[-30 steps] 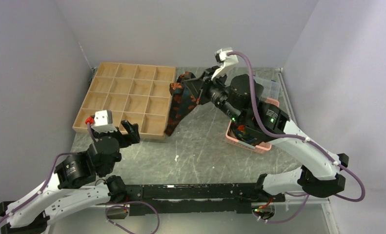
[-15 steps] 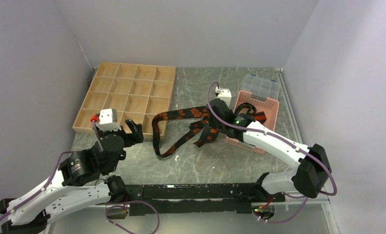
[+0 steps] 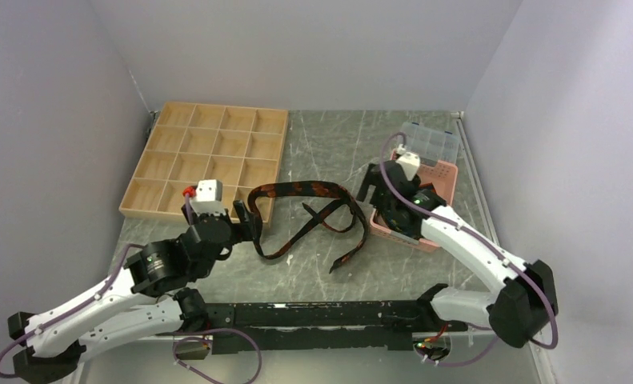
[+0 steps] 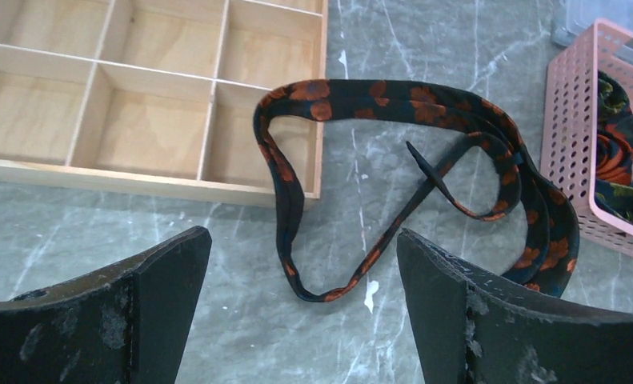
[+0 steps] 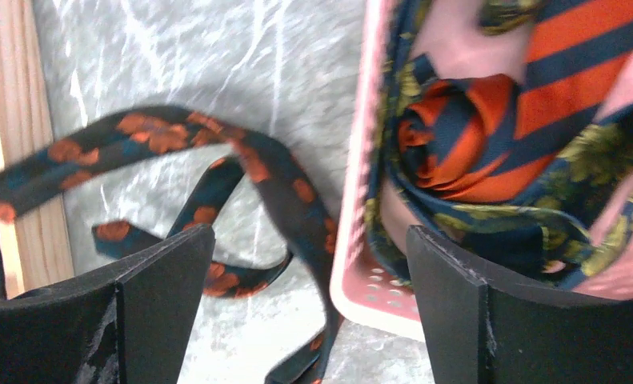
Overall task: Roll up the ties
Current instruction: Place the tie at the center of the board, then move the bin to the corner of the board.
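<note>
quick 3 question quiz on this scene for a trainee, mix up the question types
1. True or false: the black-and-orange tie lies clear of the wooden tray.
2. What does the pink basket hold? A) other ties B) bottles C) nothing
3. Fill in: the right gripper has its jaws ___, holding nothing.
Key: 1 false, it drapes over the tray's corner compartment; 2 A; 3 open.
</note>
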`<state>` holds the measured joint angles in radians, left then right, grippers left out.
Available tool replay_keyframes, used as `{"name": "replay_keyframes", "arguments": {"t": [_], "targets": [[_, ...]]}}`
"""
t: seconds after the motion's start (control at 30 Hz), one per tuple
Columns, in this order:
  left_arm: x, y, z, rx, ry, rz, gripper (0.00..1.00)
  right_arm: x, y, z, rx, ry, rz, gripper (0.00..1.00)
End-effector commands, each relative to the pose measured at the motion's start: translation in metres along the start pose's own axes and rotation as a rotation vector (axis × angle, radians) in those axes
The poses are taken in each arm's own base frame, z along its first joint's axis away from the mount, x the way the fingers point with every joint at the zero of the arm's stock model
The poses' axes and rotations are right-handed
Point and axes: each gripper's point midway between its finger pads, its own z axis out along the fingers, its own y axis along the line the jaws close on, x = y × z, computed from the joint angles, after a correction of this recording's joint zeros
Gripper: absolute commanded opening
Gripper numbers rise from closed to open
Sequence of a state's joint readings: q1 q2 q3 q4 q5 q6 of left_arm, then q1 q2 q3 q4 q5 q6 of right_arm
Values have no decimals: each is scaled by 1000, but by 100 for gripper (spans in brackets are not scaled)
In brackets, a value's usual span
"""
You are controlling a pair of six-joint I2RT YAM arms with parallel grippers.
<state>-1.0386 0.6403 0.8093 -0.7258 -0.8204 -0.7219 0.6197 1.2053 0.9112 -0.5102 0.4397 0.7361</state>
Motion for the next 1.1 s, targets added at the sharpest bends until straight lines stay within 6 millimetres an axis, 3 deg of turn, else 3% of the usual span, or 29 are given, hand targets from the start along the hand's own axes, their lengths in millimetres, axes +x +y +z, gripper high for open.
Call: {"name": "replay_keyframes", "arguments": {"t": [0.0, 0.13, 0.27, 0.33, 0.43, 0.53, 0.67, 0.73, 1.07], "targets": [[8, -26, 5, 91, 25, -65, 94, -3, -21, -7, 23, -2, 128, 90], [26, -32, 11, 99, 76, -74, 94, 14, -11, -14, -70, 32, 167, 85], [38, -41, 14, 127, 112, -89, 94, 31, -7, -5, -64, 95, 176, 84], [42, -45, 14, 141, 130, -96, 94, 32, -2, -3, -65, 102, 193, 78], [46, -46, 15, 140, 151, -100, 93, 26, 12, -20, -90, 63, 170, 75], [53, -45, 16, 131, 164, -105, 93, 41, 22, -35, -85, 95, 150, 77], [59, -45, 17, 135, 171, -122, 93, 78, 5, -27, -17, 158, 240, 85], [61, -45, 17, 141, 178, -124, 93, 82, -10, -18, 29, 148, 282, 89], [62, -39, 12, 135, 188, -136, 93, 46, -79, 17, 212, 46, 377, 97]]}}
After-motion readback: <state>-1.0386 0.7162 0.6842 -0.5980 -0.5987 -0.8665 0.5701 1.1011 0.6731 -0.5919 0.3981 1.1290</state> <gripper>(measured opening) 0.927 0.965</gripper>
